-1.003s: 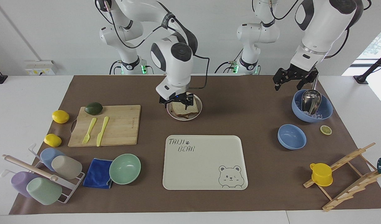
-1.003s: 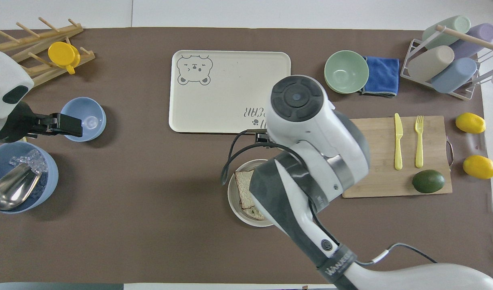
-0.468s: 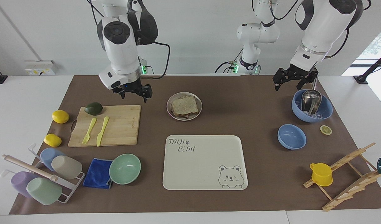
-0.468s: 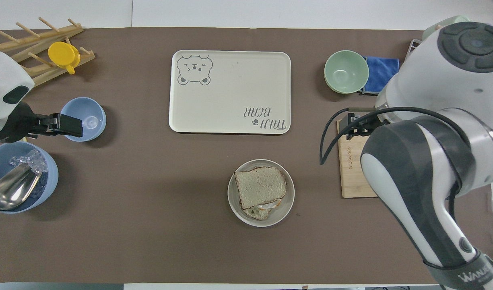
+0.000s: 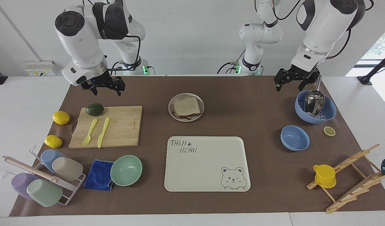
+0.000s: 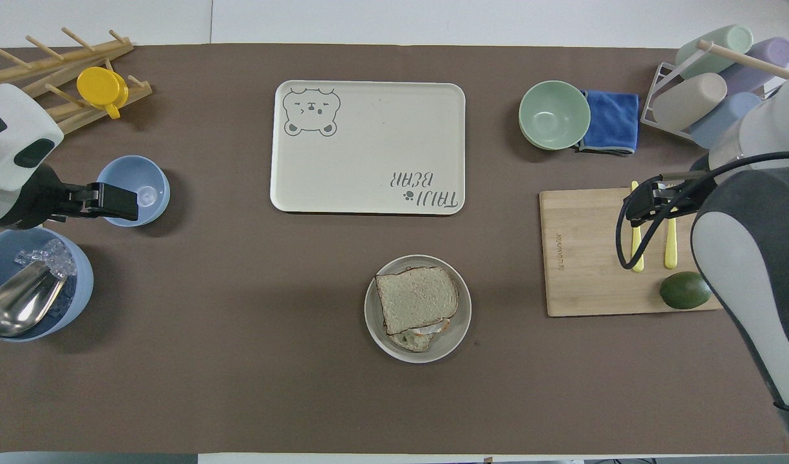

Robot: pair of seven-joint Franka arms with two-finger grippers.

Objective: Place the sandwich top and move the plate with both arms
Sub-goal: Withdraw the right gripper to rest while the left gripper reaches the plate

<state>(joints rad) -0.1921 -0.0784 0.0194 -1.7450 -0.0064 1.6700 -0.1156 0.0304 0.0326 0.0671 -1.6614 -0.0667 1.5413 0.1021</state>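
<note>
The sandwich top (image 5: 187, 106) lies flat on the lower sandwich layers on the small round plate (image 5: 201, 113); nothing grips it. In the overhead view the slice (image 6: 417, 298) covers most of the plate (image 6: 460, 327), with filling showing at its edge nearer the robots. My right gripper (image 5: 103, 89) is open and empty, up in the air over the table beside the avocado, apart from the plate. My left gripper (image 5: 291, 83) is open and empty, over the table next to the ice bowl; it also shows in the overhead view (image 6: 120, 200).
The cream bear tray (image 5: 208, 163) lies farther from the robots than the plate. A cutting board (image 5: 123, 125) with an avocado (image 5: 94, 109), fork and knife lies toward the right arm's end. An ice bowl with a scoop (image 5: 315, 110) and a small blue bowl (image 5: 294, 137) lie toward the left arm's end.
My right gripper let go of the sandwich top on the plate, rose and swung away toward the right arm's end of the table. The left arm has hardly moved.
</note>
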